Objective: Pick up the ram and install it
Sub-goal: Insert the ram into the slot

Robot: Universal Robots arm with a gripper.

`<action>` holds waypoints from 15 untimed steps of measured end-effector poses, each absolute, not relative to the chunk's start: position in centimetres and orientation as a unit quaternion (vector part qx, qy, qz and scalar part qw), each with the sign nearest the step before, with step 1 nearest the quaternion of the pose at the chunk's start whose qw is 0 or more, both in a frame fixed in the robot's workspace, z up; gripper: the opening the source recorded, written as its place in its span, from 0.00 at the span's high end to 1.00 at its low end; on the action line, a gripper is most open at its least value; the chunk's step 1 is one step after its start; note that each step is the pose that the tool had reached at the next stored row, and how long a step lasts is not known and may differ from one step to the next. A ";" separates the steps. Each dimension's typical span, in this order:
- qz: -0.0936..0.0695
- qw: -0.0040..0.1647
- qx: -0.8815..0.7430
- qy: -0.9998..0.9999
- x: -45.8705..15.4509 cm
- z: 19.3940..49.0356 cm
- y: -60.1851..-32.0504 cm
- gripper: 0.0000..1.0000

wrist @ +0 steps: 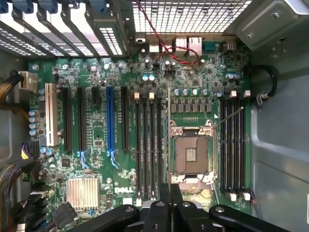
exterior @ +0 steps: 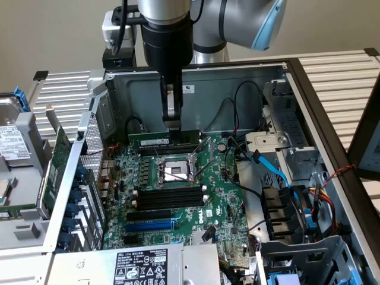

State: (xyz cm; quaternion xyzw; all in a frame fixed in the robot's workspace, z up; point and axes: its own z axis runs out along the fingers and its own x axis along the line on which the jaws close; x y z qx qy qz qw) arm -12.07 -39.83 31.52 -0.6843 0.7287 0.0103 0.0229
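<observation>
Plainly, we see the gripper (exterior: 172,124) with its fingers (wrist: 165,208) pinched nearly together on the top edge of the ram (exterior: 155,141), which hangs level and on edge inside the open computer case (exterior: 249,74). We find the stick over the motherboard (wrist: 96,140), just past the bare CPU socket (exterior: 174,170) and by the far bank of black memory slots (exterior: 169,149); whether it touches them we cannot tell. The case lies on a pale slatted table (exterior: 338,77), with a hard drive (exterior: 15,142) at the exterior view's left and a beige wall (exterior: 59,35) behind.
</observation>
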 end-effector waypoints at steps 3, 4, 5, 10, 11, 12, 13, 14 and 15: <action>0.012 0.021 -0.684 0.729 -11.9 31.2 -40.2 0.88; 0.012 0.021 -0.684 0.729 -11.9 31.1 -40.2 0.88; 0.012 0.021 -0.684 0.729 -11.9 31.0 -40.3 0.88; 0.007 0.015 -0.684 0.729 -11.9 30.7 -40.4 0.88; 0.005 0.014 -0.685 0.729 -11.8 30.6 -40.4 0.88; 0.004 0.013 -0.685 0.729 -11.8 30.5 -40.4 0.88; 0.004 0.013 -0.685 0.729 -11.8 30.5 -40.4 0.88; 0.004 0.013 -0.685 0.729 -11.9 30.5 -40.4 0.88; 0.004 0.013 -0.685 0.729 -11.8 30.4 -40.4 0.88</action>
